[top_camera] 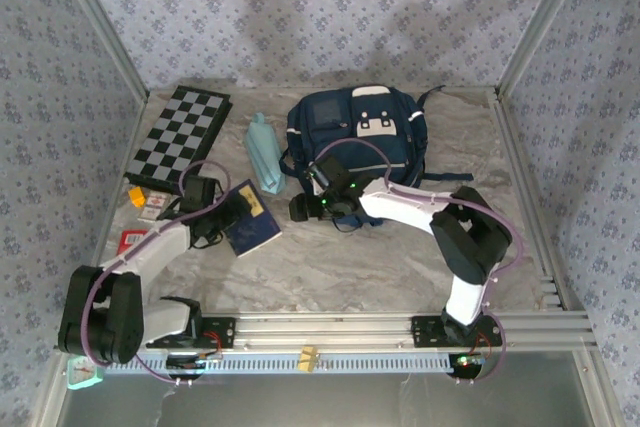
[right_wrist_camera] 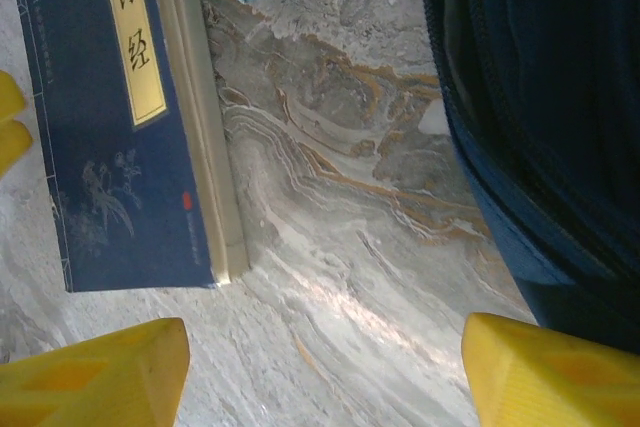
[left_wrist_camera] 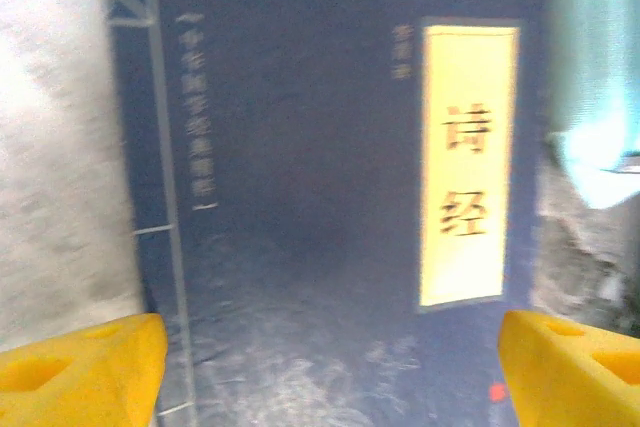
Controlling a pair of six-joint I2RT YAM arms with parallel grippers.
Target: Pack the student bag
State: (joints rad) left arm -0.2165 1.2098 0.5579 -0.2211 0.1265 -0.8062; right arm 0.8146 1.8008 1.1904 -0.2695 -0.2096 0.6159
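One blue book (left_wrist_camera: 300, 207) lined up for the student bag (top_camera: 362, 127).
My left gripper (left_wrist_camera: 330, 372), jaws apart, hovers over the book; next, I judge, close on its edges and lift. My right gripper (right_wrist_camera: 325, 367), also apart, hangs beside the bag, navy, white-striped, lying at the table's (right_wrist_camera: 340, 217) back.

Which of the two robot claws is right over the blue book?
The left claw: the blue book lies beneath its open yellow fingers. The right claw is over bare table, beside the backpack.
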